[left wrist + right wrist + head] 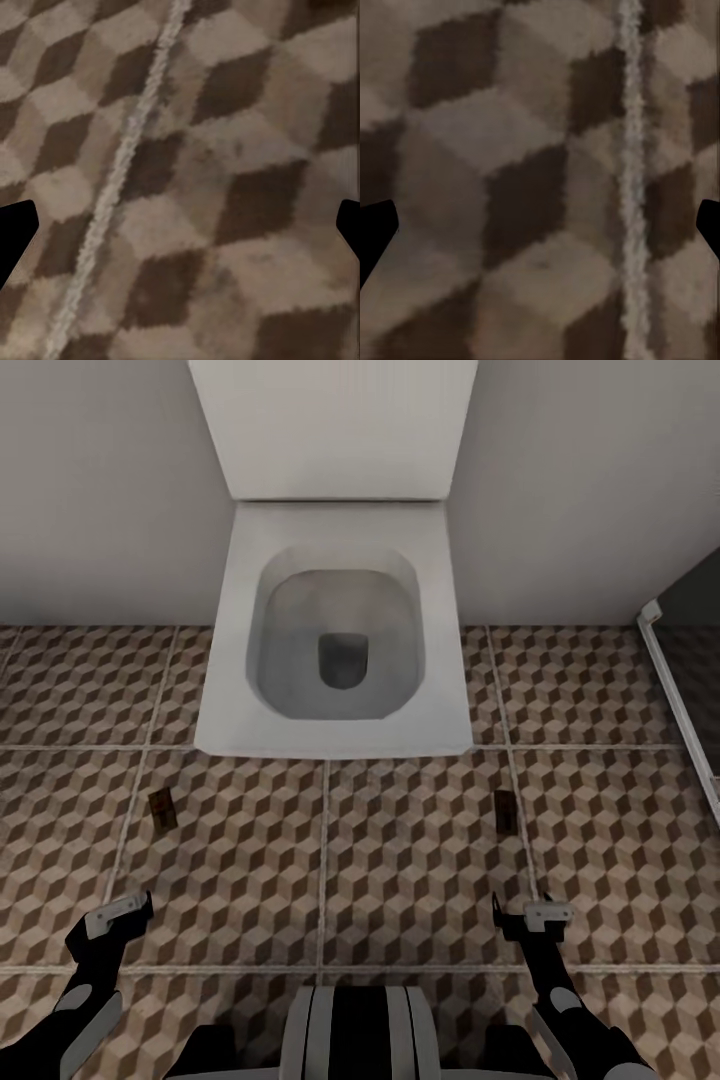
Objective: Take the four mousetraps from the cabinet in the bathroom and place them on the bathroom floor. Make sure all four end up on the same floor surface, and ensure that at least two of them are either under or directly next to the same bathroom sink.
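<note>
Both grippers, left (118,916) and right (532,916), are held spread and empty. Two mousetraps (163,810) (505,810), apparently dark-brown slabs, are aligned 12-to-6 on the bathroom floor (400,860).

Count: two mousetraps on the tiled floor (330,860), one at lower left (163,810) and one at lower right (505,810); one toilet (335,640) at top centre; two grippers, left (118,916) and right (535,916).

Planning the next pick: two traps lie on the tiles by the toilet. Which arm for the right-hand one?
Right. The right gripper sits just short of that mousetrap, open and empty; the left gripper lines up with the other mousetrap.
</note>
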Motion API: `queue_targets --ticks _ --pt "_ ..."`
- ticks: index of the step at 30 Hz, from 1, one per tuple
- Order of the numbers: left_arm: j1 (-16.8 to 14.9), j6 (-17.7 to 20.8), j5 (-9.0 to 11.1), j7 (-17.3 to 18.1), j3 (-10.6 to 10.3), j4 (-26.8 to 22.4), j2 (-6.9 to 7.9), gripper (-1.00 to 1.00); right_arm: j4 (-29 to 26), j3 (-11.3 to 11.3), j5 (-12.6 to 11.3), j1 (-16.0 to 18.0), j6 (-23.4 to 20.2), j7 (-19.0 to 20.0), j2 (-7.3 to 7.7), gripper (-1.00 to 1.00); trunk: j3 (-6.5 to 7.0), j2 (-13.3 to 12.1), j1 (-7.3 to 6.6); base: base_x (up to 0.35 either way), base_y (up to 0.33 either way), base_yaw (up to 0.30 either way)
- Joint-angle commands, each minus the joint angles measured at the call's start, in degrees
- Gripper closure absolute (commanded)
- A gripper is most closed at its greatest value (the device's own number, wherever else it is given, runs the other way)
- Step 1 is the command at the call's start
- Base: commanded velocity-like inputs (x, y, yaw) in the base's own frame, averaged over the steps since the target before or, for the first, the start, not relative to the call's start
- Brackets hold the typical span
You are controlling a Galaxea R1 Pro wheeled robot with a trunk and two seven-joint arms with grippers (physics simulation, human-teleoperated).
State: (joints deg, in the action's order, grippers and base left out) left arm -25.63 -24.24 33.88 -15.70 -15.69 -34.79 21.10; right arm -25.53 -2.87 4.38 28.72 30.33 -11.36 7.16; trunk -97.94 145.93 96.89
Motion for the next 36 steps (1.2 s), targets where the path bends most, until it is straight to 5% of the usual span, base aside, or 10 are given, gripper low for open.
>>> queue_targets --ticks 1,19,36 --pt "0.0 -0.2 0.3 -0.5 -0.5 0.0 0.08 -1.00 0.0 -0.3 0.5 0.0 0.0 -0.6 0.05 -1.00 0.20 0.0 -0.03 0.000 0.000 0.000" --pt "0.0 -0.4 0.3 -0.5 -0.5 0.0 0.08 -1.00 0.0 -0.3 0.4 0.0 0.0 -0.6 0.05 -1.00 4.19 -0.2 -0.50 -0.013 0.000 0.000" --pt "0.0 -0.5 0.3 -0.5 -0.5 0.0 0.17 -1.00 0.0 -0.3 0.4 0.0 0.0 -0.6 0.05 -1.00 7.96 -0.5 -0.93 -0.315 0.000 0.000"
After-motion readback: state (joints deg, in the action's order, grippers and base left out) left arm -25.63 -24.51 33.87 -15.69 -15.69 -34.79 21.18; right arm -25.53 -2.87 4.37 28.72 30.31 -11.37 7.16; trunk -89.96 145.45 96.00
